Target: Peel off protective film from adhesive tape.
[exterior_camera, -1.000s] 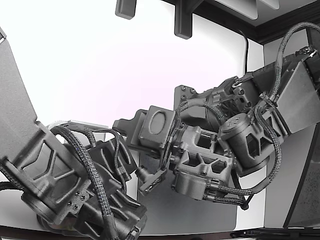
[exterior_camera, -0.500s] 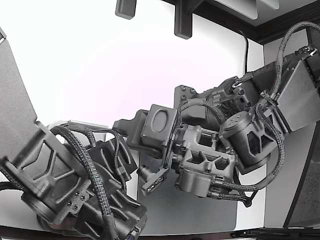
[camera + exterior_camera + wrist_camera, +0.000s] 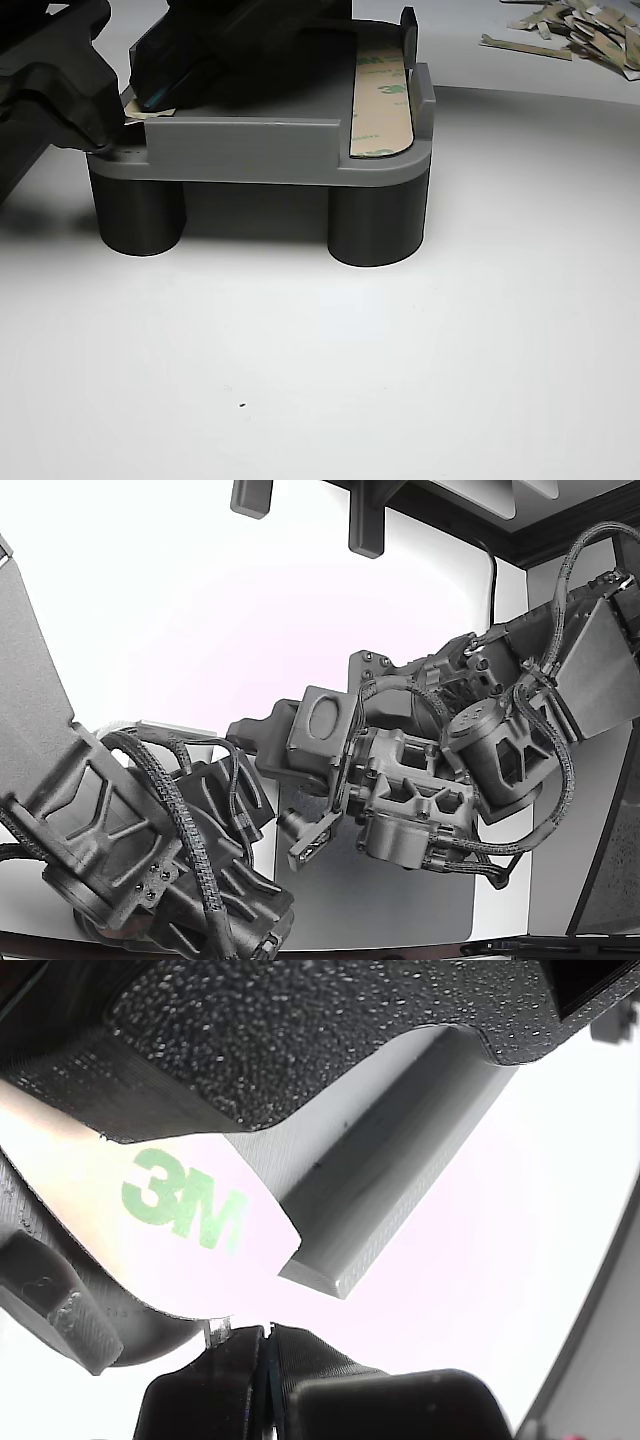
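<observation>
We see a grey fixture (image 3: 250, 150) on two dark cylindrical legs, a 3M-printed tape strip (image 3: 382, 100) on top, peeled scraps (image 3: 575, 30) behind.

The gripper (image 3: 268, 1345), fingertips pressed together, sits at the film tab (image 3: 190, 1210); a second arm (image 3: 130, 840) stands beside.

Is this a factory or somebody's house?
Probably a workshop or factory test bench, not a house. A robot arm works over a grey fixture holding a 3M tape strip, and peeled film scraps lie piled on the white table.
</observation>
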